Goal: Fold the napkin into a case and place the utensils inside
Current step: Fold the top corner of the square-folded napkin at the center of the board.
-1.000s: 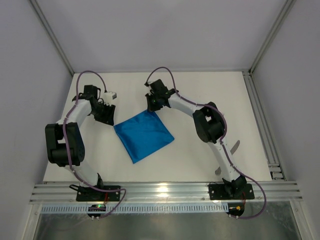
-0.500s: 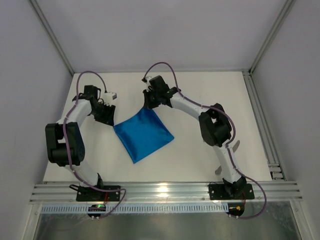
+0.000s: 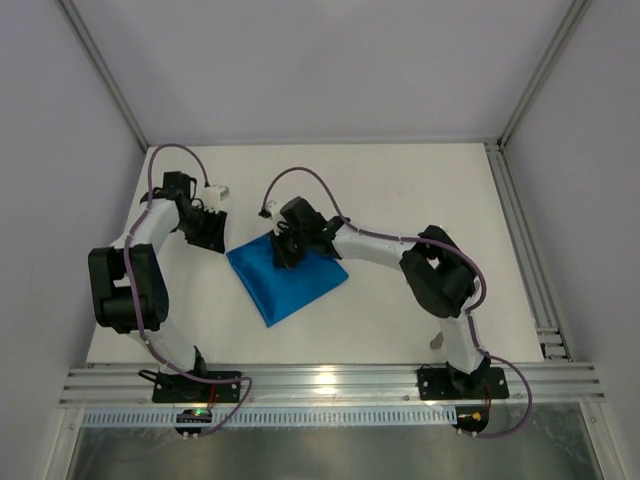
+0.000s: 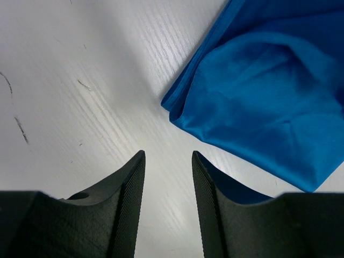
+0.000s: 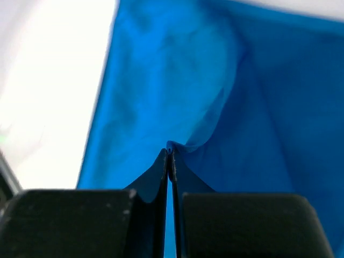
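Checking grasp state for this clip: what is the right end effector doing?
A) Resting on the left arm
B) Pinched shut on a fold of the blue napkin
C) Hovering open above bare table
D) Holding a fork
B: in the right wrist view, the right end effector has its fingers pressed together on a raised pinch of the napkin.

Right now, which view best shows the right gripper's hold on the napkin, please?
The right wrist view: the right gripper is shut on a raised pinch of the napkin. The top view hides its fingertips; the left wrist view shows the napkin, not that gripper.
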